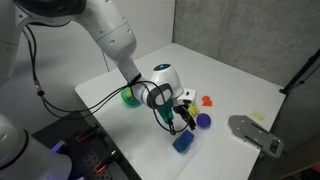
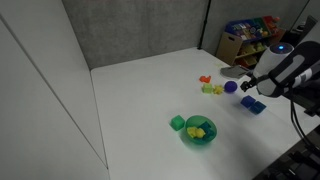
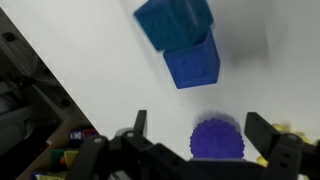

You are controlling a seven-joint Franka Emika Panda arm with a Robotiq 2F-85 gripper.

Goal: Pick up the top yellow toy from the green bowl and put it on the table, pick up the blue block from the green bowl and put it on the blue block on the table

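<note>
We see the gripper (image 3: 196, 120) spread wide above two touching blue blocks (image 3: 187, 45), a purple ball nearby on the table (image 3: 100, 60), the green bowl (image 2: 190, 139) well apart.

White table (image 2: 140, 100), green bowl (image 2: 199, 143) (filled) — blue block (image 2: 253, 105), purple ball (image 2: 231, 88)

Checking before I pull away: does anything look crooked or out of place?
One blue block looks turned and shifted against the other blue block, not square. The gripper is open above the two blue blocks.
</note>
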